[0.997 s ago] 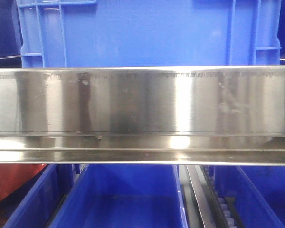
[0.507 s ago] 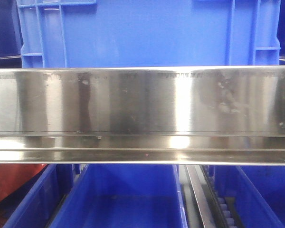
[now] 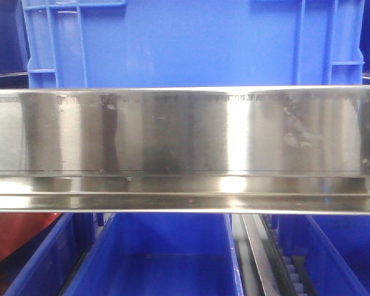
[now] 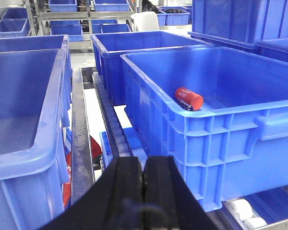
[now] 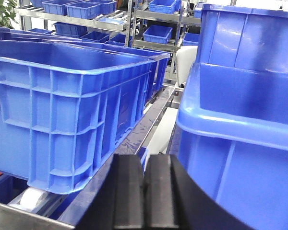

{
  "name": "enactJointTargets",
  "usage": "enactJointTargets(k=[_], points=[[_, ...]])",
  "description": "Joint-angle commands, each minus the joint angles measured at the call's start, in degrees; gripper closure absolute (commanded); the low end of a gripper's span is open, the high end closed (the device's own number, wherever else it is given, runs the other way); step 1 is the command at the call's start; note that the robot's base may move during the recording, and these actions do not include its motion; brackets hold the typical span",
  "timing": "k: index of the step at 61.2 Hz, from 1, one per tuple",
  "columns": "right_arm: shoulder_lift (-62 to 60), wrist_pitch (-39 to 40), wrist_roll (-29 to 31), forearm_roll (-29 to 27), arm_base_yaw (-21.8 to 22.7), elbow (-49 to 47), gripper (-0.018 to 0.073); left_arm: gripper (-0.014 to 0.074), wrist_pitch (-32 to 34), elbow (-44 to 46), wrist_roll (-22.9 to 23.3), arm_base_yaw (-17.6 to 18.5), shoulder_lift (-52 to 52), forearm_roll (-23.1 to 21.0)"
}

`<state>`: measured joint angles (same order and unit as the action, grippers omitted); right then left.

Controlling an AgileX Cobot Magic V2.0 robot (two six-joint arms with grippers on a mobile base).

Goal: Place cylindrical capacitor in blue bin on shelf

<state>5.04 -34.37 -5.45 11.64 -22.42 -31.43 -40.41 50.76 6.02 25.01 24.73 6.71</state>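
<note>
The cylindrical capacitor, as a red piece, shows in the left wrist view. Only 1 red cylinder [image 4: 188, 98] lies on its side in a blue bin [image 4: 240, 122], ahead and right of the left claw [image 4: 144, 178], axis slanting across. The left claw and the right claw [image 5: 144, 187] are both clenched, empty.

The shelf [image 3: 185, 132] rail is polished stainless steel, mirror-bright with faint smudges and vertical glare streaks. The blue bin [image 4: 216, 120] is smooth moulded plastic, slightly glossy, ribbed outside. The near gripper fingers [image 5: 127, 191] look matt black rubber.
</note>
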Motion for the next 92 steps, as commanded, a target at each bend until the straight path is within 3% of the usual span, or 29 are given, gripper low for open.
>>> enactJointTargets(k=[1, 35, 50, 63, 81, 85, 92], points=[[-0.23, 1.38, -0.1, 0.68, 0.25, 0.19, 0.0721, 0.0707, 0.93, 0.05, 0.21, -0.26, 0.16, 0.1], [-0.23, 1.38, -0.1, 0.68, 0.25, 0.19, 0.0721, 0.0707, 1.96, -1.42, 0.21, -1.5, -0.11, -0.81], [-0.23, 1.38, -0.1, 0.68, 0.25, 0.19, 0.0721, 0.0707, 19.97, -17.89, -0.01, -13.13, -9.05, -2.55], [-0.23, 1.51, -0.1, 0.68, 0.25, 0.19, 0.0721, 0.0707, 27.45, -32.87, -0.01, -19.76, -17.02, -5.41], [-0.23, 1.51, -0.1, 0.68, 0.25, 0.19, 0.0721, 0.0707, 44.24, -50.76, -0.01, -20.91, -23.36, -5.43], [-0.23, 1.51, -0.1, 0.68, 0.25, 0.19, 0.0721, 0.0707, 39.05, -50.76, -0.01, -20.91, -24.73, -5.43], [-0.33, 1.62, -0.1, 0.68, 0.14, 0.19, 0.0721, 0.0707, 38.71, -50.76, -0.01, -20.61, -24.73, -5.43]])
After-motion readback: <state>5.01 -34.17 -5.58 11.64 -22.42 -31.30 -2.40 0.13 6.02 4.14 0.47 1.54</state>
